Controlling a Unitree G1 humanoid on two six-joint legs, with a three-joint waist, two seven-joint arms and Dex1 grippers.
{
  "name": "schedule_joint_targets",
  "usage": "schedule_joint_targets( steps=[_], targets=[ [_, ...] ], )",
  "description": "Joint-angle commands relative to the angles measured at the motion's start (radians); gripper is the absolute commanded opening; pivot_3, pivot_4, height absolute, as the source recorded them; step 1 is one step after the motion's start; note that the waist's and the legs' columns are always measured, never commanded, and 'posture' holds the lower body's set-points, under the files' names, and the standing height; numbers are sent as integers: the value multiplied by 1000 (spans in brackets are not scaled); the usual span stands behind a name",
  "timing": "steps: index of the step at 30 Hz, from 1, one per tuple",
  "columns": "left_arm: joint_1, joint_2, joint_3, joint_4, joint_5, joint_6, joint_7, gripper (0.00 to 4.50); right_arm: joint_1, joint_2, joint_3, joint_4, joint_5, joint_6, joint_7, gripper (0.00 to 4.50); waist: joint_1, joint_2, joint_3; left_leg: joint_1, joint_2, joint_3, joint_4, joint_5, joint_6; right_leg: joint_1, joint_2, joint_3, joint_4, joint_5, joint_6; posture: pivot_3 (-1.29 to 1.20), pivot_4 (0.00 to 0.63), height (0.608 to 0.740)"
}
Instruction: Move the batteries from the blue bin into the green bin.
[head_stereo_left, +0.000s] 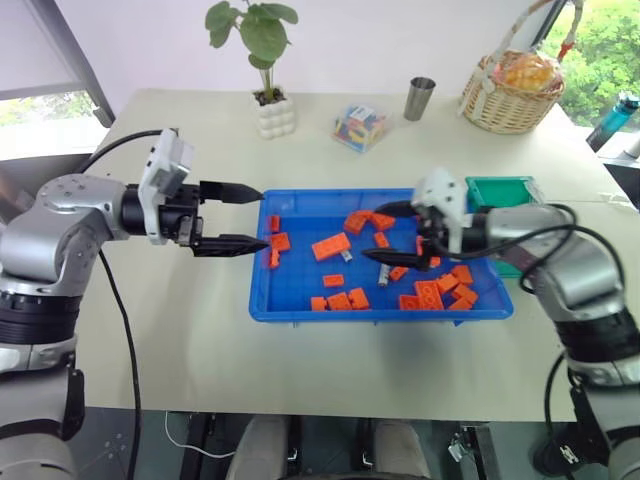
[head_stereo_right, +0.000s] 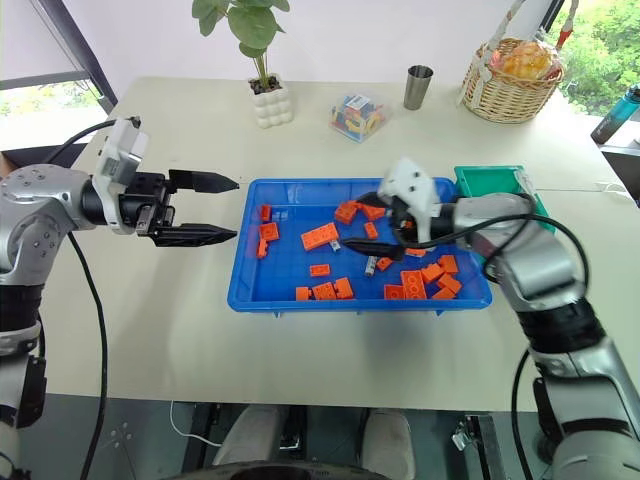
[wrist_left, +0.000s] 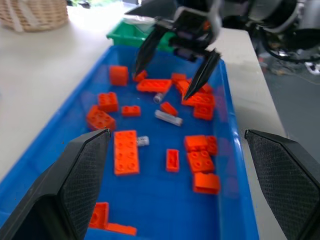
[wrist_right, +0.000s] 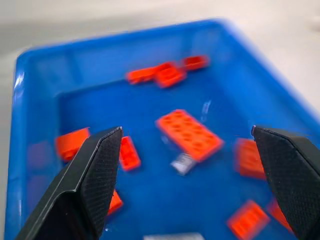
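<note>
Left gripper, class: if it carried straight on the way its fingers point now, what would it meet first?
The left gripper, open, points across the table toward the blue bin. Going straight on, it would probably pass above the bin's near end wall and the orange bricks just inside, on toward the right gripper; its height above the rim is hard to judge.

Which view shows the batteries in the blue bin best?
The left wrist view: three batteries lie plain among the orange bricks in the blue bin. The eye views show them as small grey specks. The right wrist view shows one or two, blurred.
</note>
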Motion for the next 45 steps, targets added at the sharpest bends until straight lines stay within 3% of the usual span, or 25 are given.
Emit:
schedule_joint_targets(
  steps=[1,12,22,25,29,30,35,41,43,45],
  targets=[
    [6,6,17,-28,-2,-20,-5,4500,-143,66,94,188,-107,-115,108,4280,-3,0,0,0,0,0,0,0,0,0,0,0,0,0,0,0,150,678],
    [76,27,39,-108,-4,-22,24,4500,-424,299,241,794,-357,-443,286,4280,-27,0,0,-9,0,-1,1,0,-1,-10,0,0,7,0,0,0,150,678],
    [136,29,91,-175,-30,-1,93,4500,-525,421,216,1084,-471,-603,304,4280,-27,1,1,-15,0,-4,8,0,-1,-16,1,0,14,0,0,0,150,678],
    [142,28,96,-181,-33,2,102,4500,-531,433,198,1112,-479,-620,311,3370,-26,1,1,-16,0,-5,10,0,-1,-16,1,0,15,0,0,0,150,678],
    [144,25,90,-180,-31,-4,110,4500,-535,443,174,1114,-484,-633,319,1347,-27,1,1,-16,0,-5,10,0,-1,-16,1,0,15,0,0,0,150,678],
    [143,24,88,-179,-31,-5,111,4500,-536,445,169,1114,-485,-635,317,1242,-27,1,1,-16,0,-5,10,0,-1,-16,1,0,15,0,0,0,150,678],
    [126,15,73,-164,-23,-12,107,4500,-531,469,119,1061,-460,-599,305,1245,-29,1,1,-16,0,-4,10,0,-1,-16,1,0,15,0,0,0,150,678],
    [97,-1,50,-145,-12,-26,98,4500,-428,528,125,851,-454,-507,299,1245,-26,1,1,-16,0,-5,11,0,-1,-16,1,0,16,0,0,0,150,678],
    [91,-4,45,-142,-10,-29,95,4500,-401,530,128,802,-461,-455,288,2284,-24,1,1,-16,0,-5,11,0,-1,-16,1,0,16,0,0,0,150,678],
    [82,-6,39,-136,-8,-31,94,4500,-383,515,133,758,-488,-444,246,2982,-22,1,1,-16,0,-5,12,0,-1,-16,1,0,16,0,0,0,150,678]
  ],
)
